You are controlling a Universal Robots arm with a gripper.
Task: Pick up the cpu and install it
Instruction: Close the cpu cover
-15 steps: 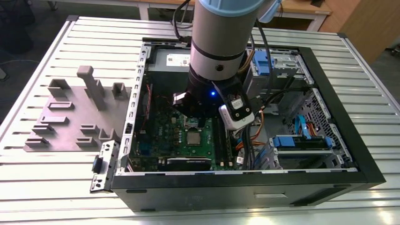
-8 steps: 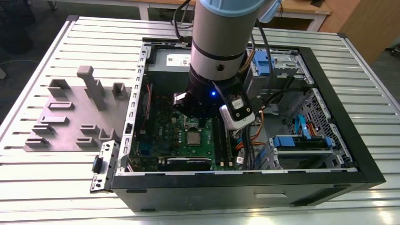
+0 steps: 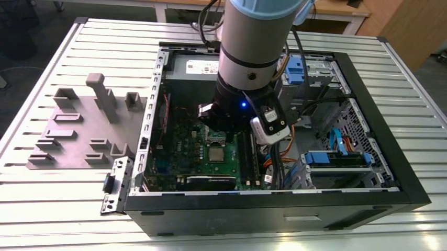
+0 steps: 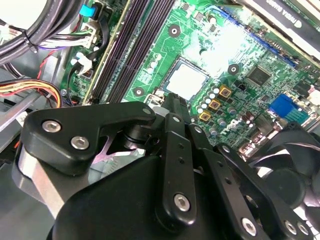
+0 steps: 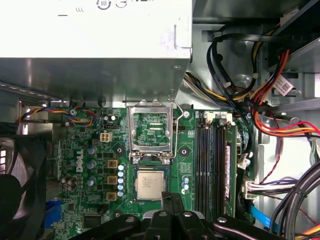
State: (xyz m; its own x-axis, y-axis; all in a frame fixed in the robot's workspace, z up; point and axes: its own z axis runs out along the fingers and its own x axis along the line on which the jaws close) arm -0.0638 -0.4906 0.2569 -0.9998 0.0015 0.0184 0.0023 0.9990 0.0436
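- Right, my gripper (image 5: 171,199) is down inside the open case (image 3: 279,214), fingers pressed together with nothing between them.
- Cpu (image 5: 150,184) lies flat in its socket on the motherboard (image 5: 75,145), silver top facing up.
- In the second wrist view the cpu (image 4: 187,80) shows as a pale square just past my fingertips (image 4: 175,100).
- Socket frame (image 5: 150,131) stands flipped open, right beside the cpu, on the side toward the power supply (image 5: 95,30).
- My fingertips sit at the cpu's edge, on the side toward the memory slots. Touching it or just above it, I cannot tell.
- Memory slots (image 5: 210,165) run alongside the socket, with coloured wires (image 5: 270,115) beyond them.
- In the exterior view, the case lies on its side on the slatted desk (image 3: 56,209).
- Grey block tray (image 3: 84,136) sits on the desk at the exterior view's left of the case.
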